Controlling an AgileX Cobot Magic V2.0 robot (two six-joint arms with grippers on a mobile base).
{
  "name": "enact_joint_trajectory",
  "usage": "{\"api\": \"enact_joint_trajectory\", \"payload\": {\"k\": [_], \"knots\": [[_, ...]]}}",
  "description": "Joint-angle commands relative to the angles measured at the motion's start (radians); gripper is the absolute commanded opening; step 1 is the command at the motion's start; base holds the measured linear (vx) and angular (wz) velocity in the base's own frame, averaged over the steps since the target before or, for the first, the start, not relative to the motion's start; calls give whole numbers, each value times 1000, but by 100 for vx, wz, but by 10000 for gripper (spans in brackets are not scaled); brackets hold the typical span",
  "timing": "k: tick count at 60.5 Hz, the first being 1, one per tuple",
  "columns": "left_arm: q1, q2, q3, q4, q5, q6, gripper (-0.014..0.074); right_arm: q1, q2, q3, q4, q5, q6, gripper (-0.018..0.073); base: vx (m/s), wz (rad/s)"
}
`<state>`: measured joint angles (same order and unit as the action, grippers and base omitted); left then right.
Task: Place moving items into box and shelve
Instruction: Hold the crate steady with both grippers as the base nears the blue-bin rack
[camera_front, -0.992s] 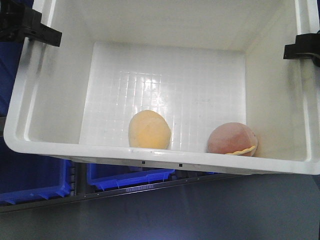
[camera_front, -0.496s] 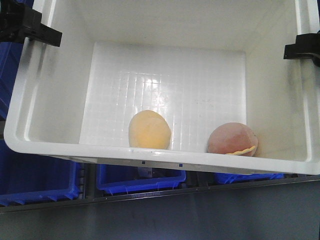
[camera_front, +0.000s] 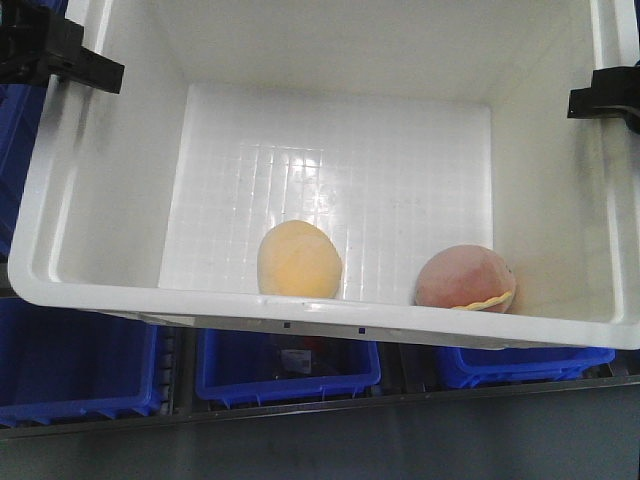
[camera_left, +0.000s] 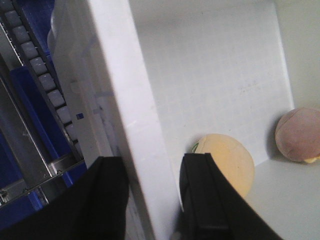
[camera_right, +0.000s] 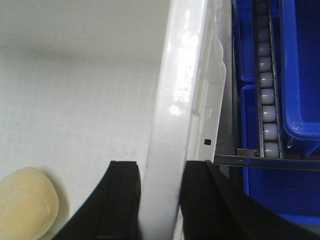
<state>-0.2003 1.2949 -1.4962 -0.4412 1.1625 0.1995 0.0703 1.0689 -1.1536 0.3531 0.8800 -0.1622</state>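
The white box (camera_front: 300, 315) hangs in the air, gripped on both side walls. Inside it, near the front wall, rest the two moving items: a cream-yellow ball (camera_front: 298, 260) and, to its right, a pinkish-brown ball (camera_front: 465, 280) with cream trim. My left gripper (camera_front: 60, 55) clamps the left rim; in the left wrist view its jaws (camera_left: 152, 200) straddle that wall (camera_left: 130, 100), with the cream ball (camera_left: 230, 162) and the pinkish ball (camera_left: 300, 135) beyond. My right gripper (camera_front: 605, 100) clamps the right rim (camera_right: 180, 90), one finger on each side (camera_right: 160, 200). A cream ball surface (camera_right: 25, 205) shows low left.
Below the box stands a shelf with several blue bins (camera_front: 285, 365), (camera_front: 75, 360), (camera_front: 520, 365) behind a grey front rail (camera_front: 300, 408). Roller tracks (camera_right: 267, 100), (camera_left: 45, 80) run between blue bins (camera_right: 300, 65) beside the box walls.
The box and balls hold still in the view. The blue bins and the grey rail beneath have slid down the frame and levelled, showing more of the bins.
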Motion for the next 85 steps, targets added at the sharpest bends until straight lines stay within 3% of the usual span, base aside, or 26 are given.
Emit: {"api": "enact_joint_trajectory", "payload": {"k": [1,85], "knots": [[-20,-39,-46,-196,-91,29,-6,10,-29,-45,140,-121,-18,-6,9,1],[-20,-39,-46,-196,-91,29,-6,10,-29,-45,140,-121,-18,-6,6,3]]}}
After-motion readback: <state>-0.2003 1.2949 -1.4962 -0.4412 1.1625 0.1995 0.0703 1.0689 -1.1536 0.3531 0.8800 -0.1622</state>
